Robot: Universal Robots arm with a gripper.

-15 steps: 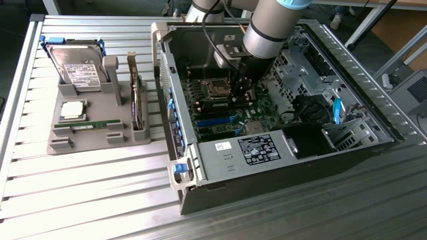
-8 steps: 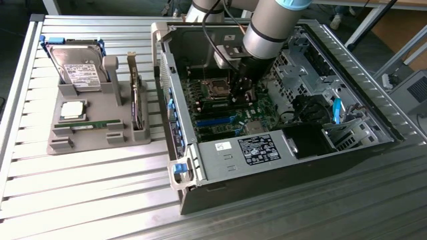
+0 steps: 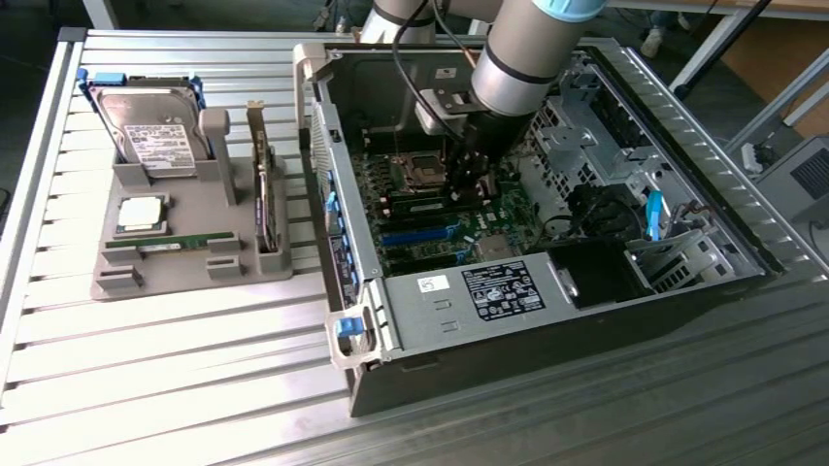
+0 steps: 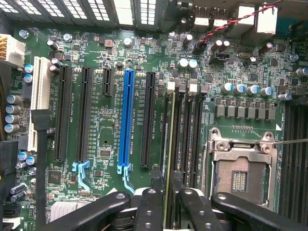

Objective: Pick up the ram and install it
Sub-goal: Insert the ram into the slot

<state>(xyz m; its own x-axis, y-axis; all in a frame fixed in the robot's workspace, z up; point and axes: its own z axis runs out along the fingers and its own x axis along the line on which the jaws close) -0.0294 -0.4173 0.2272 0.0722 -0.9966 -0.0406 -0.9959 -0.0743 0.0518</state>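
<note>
Over the motherboard [image 4: 115, 139], ram [image 4: 169, 144] between fingers [image 4: 150, 202]

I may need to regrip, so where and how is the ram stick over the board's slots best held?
Grip the ram by its two flat faces at the upper long edge, coming from straight above the board. It stands on edge in line with the memory slots, so only that top edge is free. The gripper holds it about this way now.
</note>
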